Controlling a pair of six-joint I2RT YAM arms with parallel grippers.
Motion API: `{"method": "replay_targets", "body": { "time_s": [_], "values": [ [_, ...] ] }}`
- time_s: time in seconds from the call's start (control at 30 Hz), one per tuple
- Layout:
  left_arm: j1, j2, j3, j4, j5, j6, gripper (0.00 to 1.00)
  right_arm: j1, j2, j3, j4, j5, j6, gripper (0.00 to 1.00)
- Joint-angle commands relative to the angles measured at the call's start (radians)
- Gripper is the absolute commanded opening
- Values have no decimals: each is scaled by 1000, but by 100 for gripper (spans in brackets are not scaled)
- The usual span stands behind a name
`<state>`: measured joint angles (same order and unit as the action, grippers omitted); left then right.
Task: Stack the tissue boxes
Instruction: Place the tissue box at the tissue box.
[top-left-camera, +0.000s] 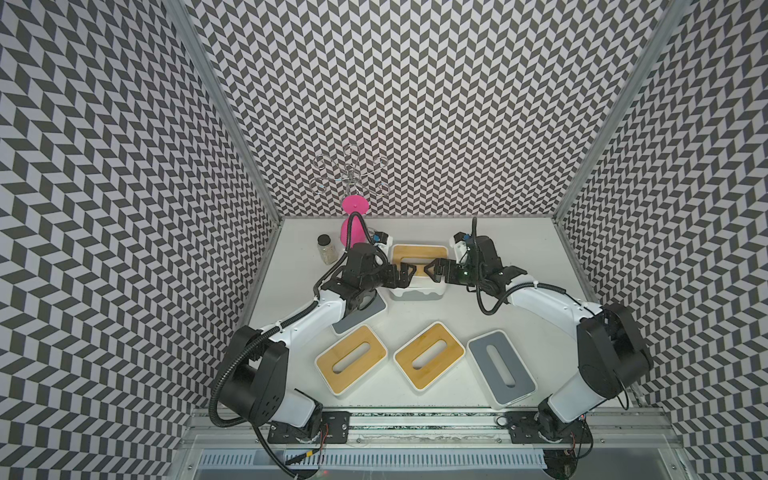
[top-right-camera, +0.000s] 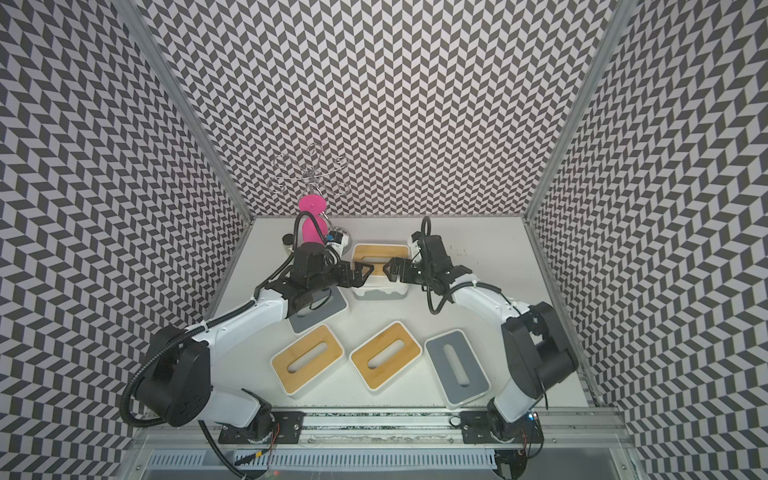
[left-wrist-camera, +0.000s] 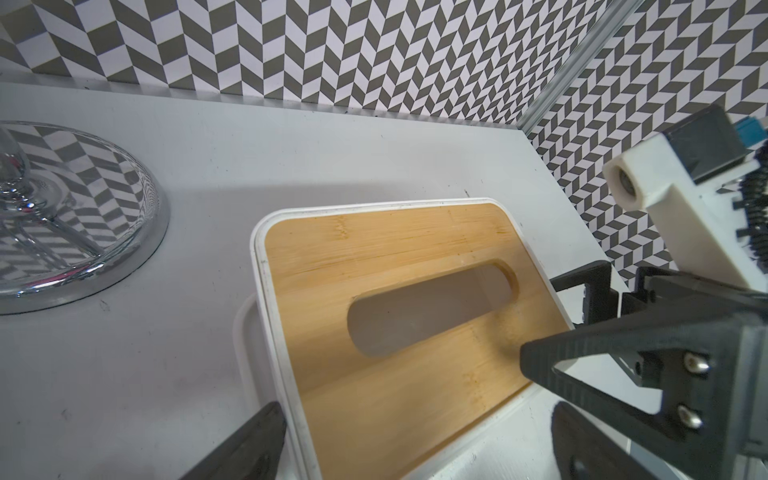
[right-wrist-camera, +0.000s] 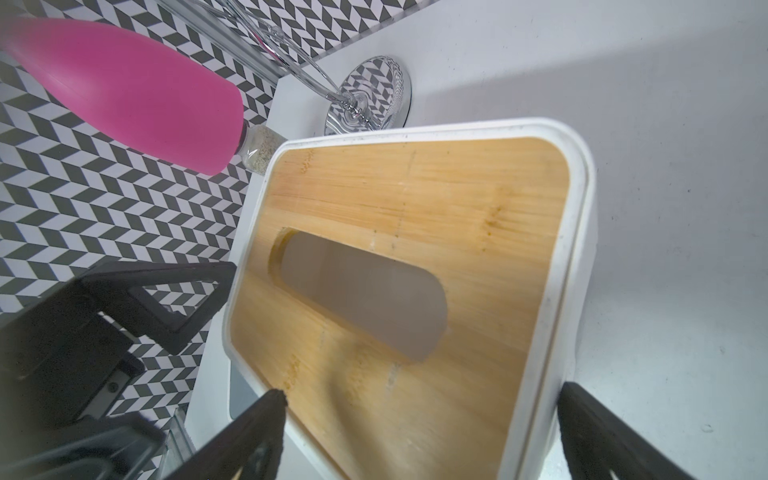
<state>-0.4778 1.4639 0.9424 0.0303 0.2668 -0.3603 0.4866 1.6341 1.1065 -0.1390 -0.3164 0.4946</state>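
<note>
We find the bamboo-lidded tissue box (top-left-camera: 419, 254) stacked on a white box (top-left-camera: 417, 293) at the back of the counter (top-left-camera: 415, 316). The left end effector (top-left-camera: 405, 276) and right end effector (top-left-camera: 431, 272) gape wide at its short ends. We judge it light, rigid and slick, so we should pinch the side walls.

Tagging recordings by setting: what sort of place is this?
Likely a lab test cell, not a home: chevron-patterned walls enclose a white table, and two arms are bolted to a metal rail.
</note>
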Motion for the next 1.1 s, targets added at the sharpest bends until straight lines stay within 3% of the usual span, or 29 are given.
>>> {"method": "replay_targets", "body": {
  "time_s": [0.0,0.37,1.07],
  "values": [
    [-18,-37,-9,40,-6,-23,100,7,20,50,33,-17,-24,99],
    [-18,-62,-30,57,-18,-54,100,-5,38,85,-6,-6,-47,99],
    [-16,-149,-35,-11,-112,-50,100,-15,-115,24,-4,12,-62,99]
  ]
}}
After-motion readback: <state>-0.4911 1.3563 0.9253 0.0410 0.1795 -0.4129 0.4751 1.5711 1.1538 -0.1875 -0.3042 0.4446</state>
